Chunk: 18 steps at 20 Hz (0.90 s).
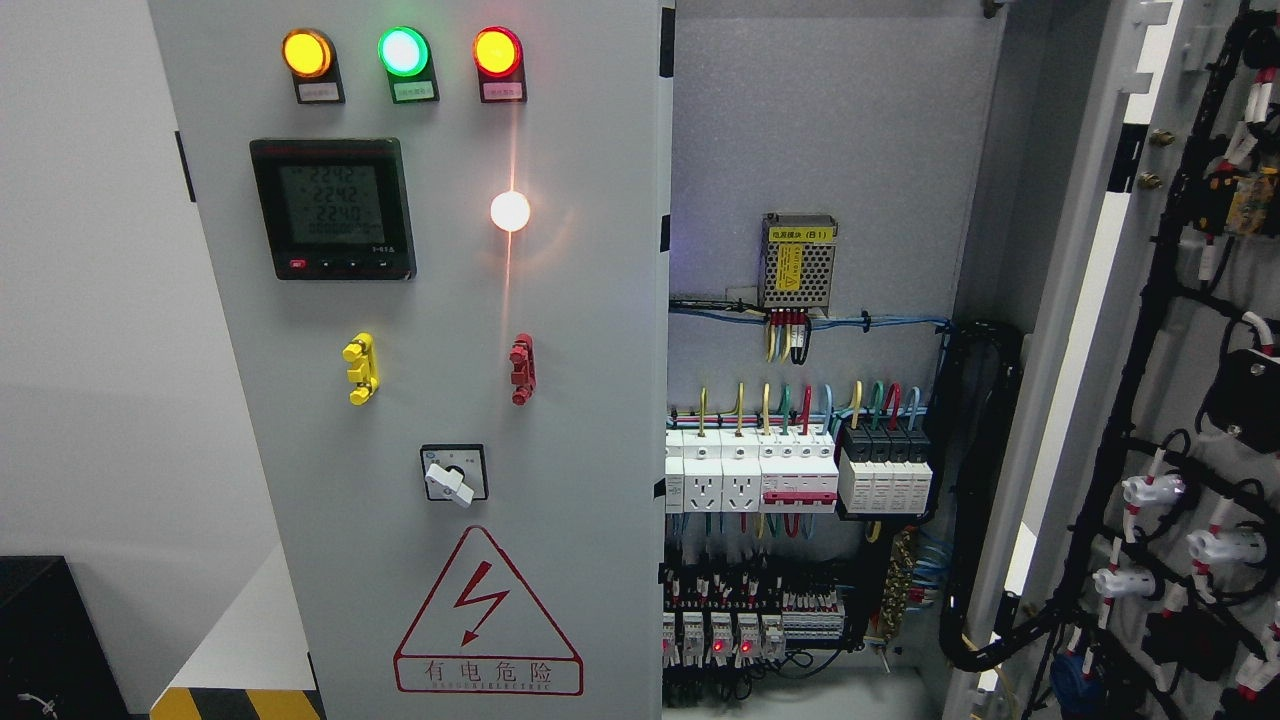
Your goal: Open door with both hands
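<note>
Head view: right door (1150,400) wide open beside closed left door (420,400), no hand visible.

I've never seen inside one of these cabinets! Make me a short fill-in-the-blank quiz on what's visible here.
1. The right door of the cabinet stands ____.
2. The middle indicator lamp on the left door glows ____.
3. The warning triangle shows a red ____ bolt.
4. No robot ____ appears in this view.

Missing words: open; green; lightning; hand

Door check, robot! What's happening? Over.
Both hands out of view. Right door swung open, wiring showing. Left door shut, lamps lit. Nothing blocking.
</note>
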Each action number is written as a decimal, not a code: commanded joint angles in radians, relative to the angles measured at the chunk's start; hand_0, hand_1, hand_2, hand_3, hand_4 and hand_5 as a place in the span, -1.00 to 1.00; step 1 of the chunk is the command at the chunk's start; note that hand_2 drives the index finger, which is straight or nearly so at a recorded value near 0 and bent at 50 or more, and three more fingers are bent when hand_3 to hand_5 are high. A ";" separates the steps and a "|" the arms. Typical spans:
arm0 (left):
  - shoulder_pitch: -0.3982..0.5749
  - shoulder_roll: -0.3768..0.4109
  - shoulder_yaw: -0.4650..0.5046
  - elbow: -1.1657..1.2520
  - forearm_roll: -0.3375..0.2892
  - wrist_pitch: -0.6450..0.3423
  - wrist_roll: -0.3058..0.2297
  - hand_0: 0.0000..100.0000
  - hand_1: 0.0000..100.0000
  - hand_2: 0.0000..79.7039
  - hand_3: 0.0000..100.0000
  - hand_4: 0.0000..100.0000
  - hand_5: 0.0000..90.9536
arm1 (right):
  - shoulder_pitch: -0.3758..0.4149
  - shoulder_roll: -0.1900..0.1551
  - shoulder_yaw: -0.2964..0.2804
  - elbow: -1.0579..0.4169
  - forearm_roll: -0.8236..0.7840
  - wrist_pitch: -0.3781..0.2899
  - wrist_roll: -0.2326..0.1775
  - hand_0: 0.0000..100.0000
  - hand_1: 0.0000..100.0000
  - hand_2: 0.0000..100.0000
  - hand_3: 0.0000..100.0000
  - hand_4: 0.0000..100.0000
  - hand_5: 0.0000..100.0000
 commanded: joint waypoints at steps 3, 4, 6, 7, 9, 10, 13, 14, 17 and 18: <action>-0.020 -0.122 0.093 0.234 -0.063 0.002 0.012 -1.00 -1.00 -1.00 -1.00 -1.00 -1.00 | -0.006 -0.003 -0.002 0.000 0.000 0.000 0.001 -1.00 -1.00 -1.00 -1.00 -1.00 -1.00; -0.020 -0.123 0.103 0.239 -0.063 0.000 0.012 -1.00 -1.00 -1.00 -1.00 -1.00 -1.00 | -0.015 -0.005 -0.002 0.000 0.000 0.000 0.001 -1.00 -1.00 -1.00 -1.00 -1.00 -1.00; -0.022 -0.125 0.110 0.242 -0.063 0.000 0.012 -1.00 -1.00 -1.00 -1.00 -1.00 -1.00 | -0.019 -0.005 -0.003 0.000 0.000 0.000 0.001 -1.00 -1.00 -1.00 -1.00 -1.00 -1.00; -0.023 -0.123 0.110 0.242 -0.063 0.000 0.013 -1.00 -1.00 -1.00 -1.00 -1.00 -1.00 | -0.019 -0.005 -0.003 0.000 0.000 0.000 0.001 -1.00 -1.00 -1.00 -1.00 -1.00 -1.00; -0.023 -0.123 0.110 0.240 -0.063 0.000 0.015 -1.00 -1.00 -1.00 -1.00 -1.00 -1.00 | -0.019 -0.003 -0.003 0.000 -0.002 0.000 0.001 -1.00 -1.00 -1.00 -1.00 -1.00 -1.00; -0.023 -0.123 0.110 0.240 -0.063 0.000 0.015 -1.00 -1.00 -1.00 -1.00 -1.00 -1.00 | -0.020 -0.003 -0.003 0.000 -0.002 0.000 0.001 -1.00 -1.00 -1.00 -1.00 -1.00 -1.00; -0.025 -0.125 0.109 0.236 -0.063 0.000 0.016 -1.00 -1.00 -1.00 -1.00 -1.00 -1.00 | -0.017 -0.003 -0.002 -0.003 -0.002 0.000 0.001 -1.00 -1.00 -1.00 -1.00 -1.00 -1.00; -0.025 -0.123 0.109 0.229 -0.063 0.000 0.015 -1.00 -1.00 -1.00 -1.00 -1.00 -1.00 | -0.016 -0.003 -0.002 -0.014 -0.003 0.000 0.001 -1.00 -1.00 -1.00 -1.00 -1.00 -1.00; -0.025 -0.120 0.109 0.226 -0.062 0.002 0.007 -1.00 -1.00 -1.00 -1.00 -1.00 -1.00 | 0.003 -0.006 0.003 -0.122 -0.003 0.000 0.001 -1.00 -1.00 -1.00 -1.00 -1.00 -1.00; -0.025 -0.122 0.109 0.225 -0.062 0.002 0.007 -1.00 -1.00 -1.00 -1.00 -1.00 -1.00 | 0.021 -0.008 0.000 -0.171 -0.002 0.000 0.001 -1.00 -1.00 -1.00 -1.00 -1.00 -1.00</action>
